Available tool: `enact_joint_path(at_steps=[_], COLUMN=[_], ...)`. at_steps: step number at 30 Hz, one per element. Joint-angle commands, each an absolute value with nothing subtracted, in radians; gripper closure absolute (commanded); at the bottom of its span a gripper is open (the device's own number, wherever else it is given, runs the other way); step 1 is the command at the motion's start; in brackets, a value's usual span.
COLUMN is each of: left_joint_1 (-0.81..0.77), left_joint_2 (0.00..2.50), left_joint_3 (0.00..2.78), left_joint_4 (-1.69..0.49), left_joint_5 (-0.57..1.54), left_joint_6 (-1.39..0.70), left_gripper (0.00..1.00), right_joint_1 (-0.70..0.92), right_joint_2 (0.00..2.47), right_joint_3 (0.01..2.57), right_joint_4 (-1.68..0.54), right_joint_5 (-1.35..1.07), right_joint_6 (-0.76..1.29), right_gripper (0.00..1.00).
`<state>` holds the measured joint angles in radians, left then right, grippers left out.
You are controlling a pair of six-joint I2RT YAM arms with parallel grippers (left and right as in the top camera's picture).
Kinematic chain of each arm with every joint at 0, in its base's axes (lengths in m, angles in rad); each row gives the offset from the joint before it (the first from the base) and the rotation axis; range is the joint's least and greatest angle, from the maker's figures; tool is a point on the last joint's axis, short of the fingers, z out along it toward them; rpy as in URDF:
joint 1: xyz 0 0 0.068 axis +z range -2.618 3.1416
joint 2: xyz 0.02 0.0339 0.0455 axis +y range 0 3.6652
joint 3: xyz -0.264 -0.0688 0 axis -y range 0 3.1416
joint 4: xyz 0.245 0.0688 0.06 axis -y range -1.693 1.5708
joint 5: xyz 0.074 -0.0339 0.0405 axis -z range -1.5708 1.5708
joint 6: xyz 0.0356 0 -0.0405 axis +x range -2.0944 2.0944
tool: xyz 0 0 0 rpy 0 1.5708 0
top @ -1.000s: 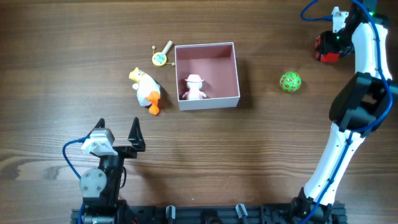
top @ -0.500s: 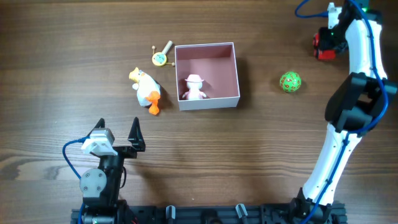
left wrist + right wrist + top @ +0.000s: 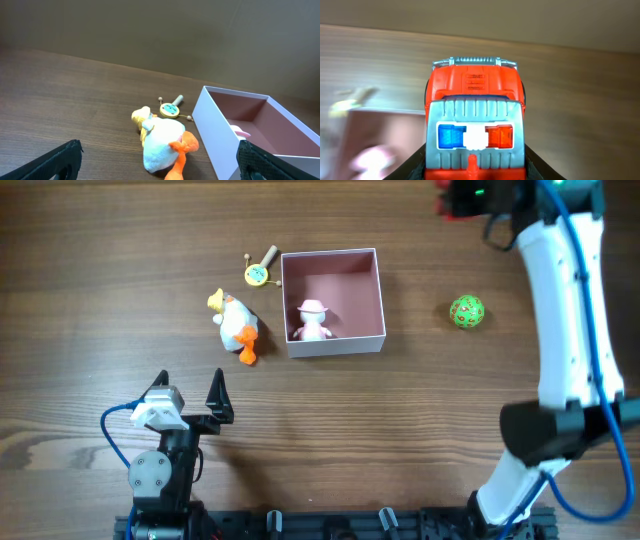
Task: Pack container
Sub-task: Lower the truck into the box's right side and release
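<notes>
Beyond the container's (image 3: 335,346) far right corner, the right gripper (image 3: 475,166), clamped on the red truck (image 3: 474,115), is now carrying it higher and inward, ready for packing. The left gripper (image 3: 190,382) is idling, fingers apart.

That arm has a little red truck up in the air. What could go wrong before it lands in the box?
The right gripper holds the red truck well off from the container, so a slipping grip would likely drop it outside. The white figure stands in the container's front left part, so the truck might land on it and tip. A low path could knock the green ball rolling.
</notes>
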<state>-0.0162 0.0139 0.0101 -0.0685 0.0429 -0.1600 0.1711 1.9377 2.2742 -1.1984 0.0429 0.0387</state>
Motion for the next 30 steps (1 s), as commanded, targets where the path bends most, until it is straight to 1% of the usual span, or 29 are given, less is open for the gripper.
enact_joint_path(at_steps=[1,5,10,17,30], left_joint_1=[-0.008,-0.008,-0.008,-0.008,-0.008], left_joint_2=[0.006,0.006,0.006,0.006,0.006], left_joint_3=[0.006,0.006,0.006,0.006,0.006], left_joint_4=[-0.072,-0.072,-0.072,-0.072,-0.072], left_joint_5=[0.059,0.059,0.059,0.059,0.059], left_joint_6=[-0.169,-0.169,-0.169,-0.169,-0.169], left_gripper=[0.0,0.0,0.0,0.0,0.0], right_joint_1=[0.261,0.34,0.387,0.411,0.415], right_joint_2=[1.948,1.979,2.05,2.162,2.274], right_joint_3=[2.275,2.237,2.172,2.15,2.15], right_joint_4=[-1.259,-1.285,-1.271,-1.188,-1.139], right_joint_5=[0.025,0.029,0.026,-0.036,-0.015], right_joint_6=[0.267,0.306,0.347,0.348,0.34], right_gripper=[0.66,0.64,0.6,0.6,0.59])
